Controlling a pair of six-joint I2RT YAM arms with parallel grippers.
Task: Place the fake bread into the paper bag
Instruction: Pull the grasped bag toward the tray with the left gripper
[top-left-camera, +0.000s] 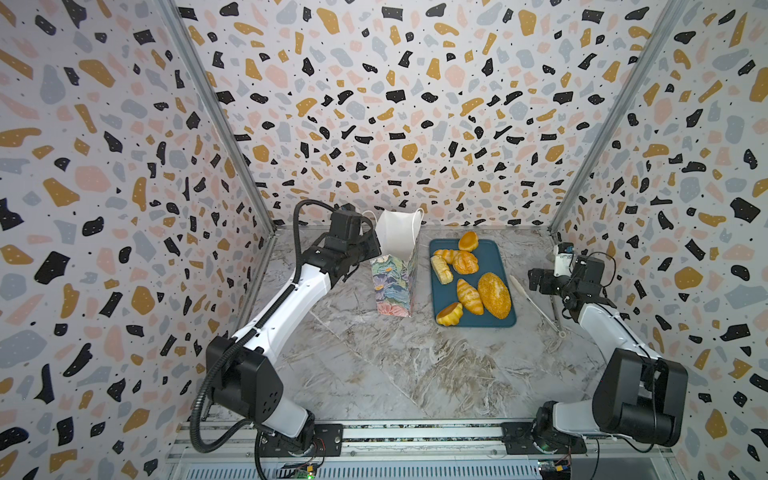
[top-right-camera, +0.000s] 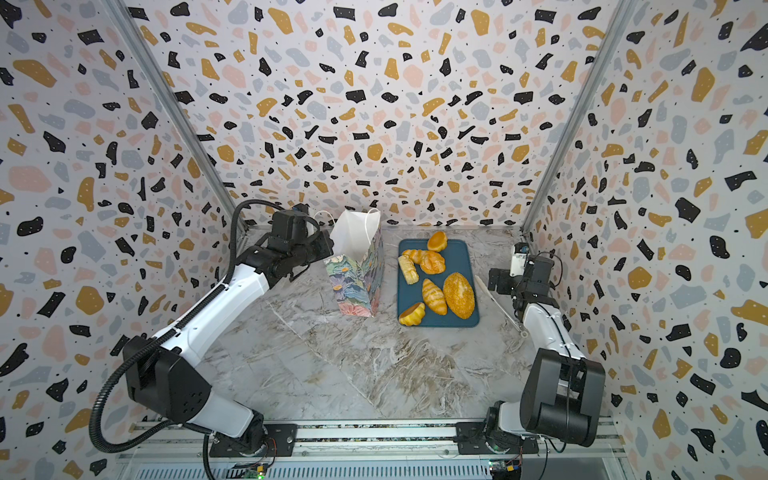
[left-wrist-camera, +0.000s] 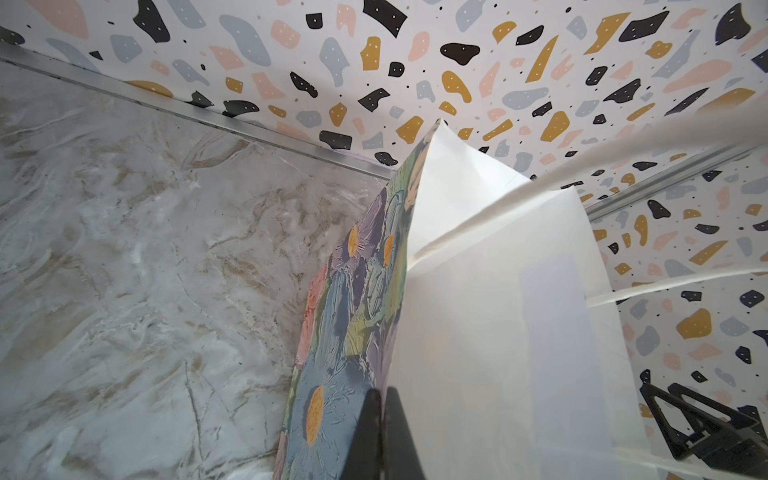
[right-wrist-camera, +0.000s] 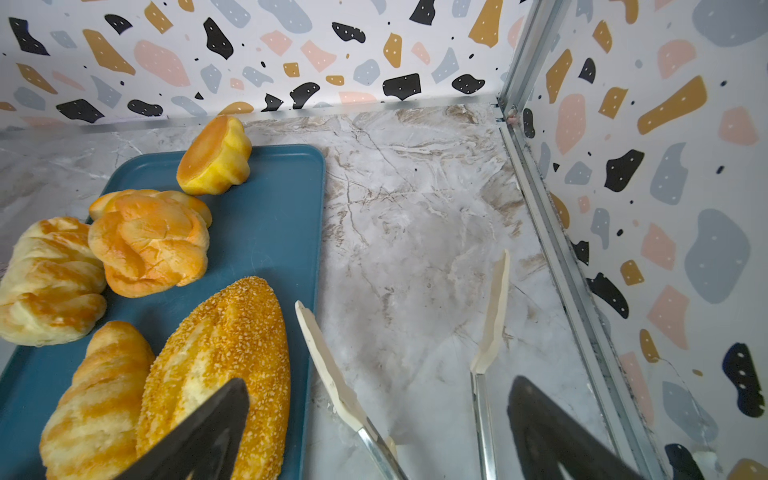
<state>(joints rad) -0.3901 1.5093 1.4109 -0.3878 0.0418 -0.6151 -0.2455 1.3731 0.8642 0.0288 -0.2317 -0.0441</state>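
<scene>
My left pincer (left-wrist-camera: 381, 395) is clamped on the rim of the paper bag (top-left-camera: 392, 286), and my right pincer (right-wrist-camera: 380, 384) stands apart over the tongs (right-wrist-camera: 328, 365). The fake bread (top-left-camera: 493, 294) lies on the tray (top-left-camera: 494, 259) at the bag's three o'clock. Loading hasn't begun, so next I'd grasp something.

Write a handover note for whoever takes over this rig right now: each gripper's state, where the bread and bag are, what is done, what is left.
Left gripper: shut on the rim of the floral paper bag, which stands upright beside the teal tray.
Right gripper: open, empty, over the tongs lying beside the tray.
Bread: all seven toy breads sit on the tray; none seen in the bag.
Done: bag mouth held.
Left: move every bread into the bag.
</scene>
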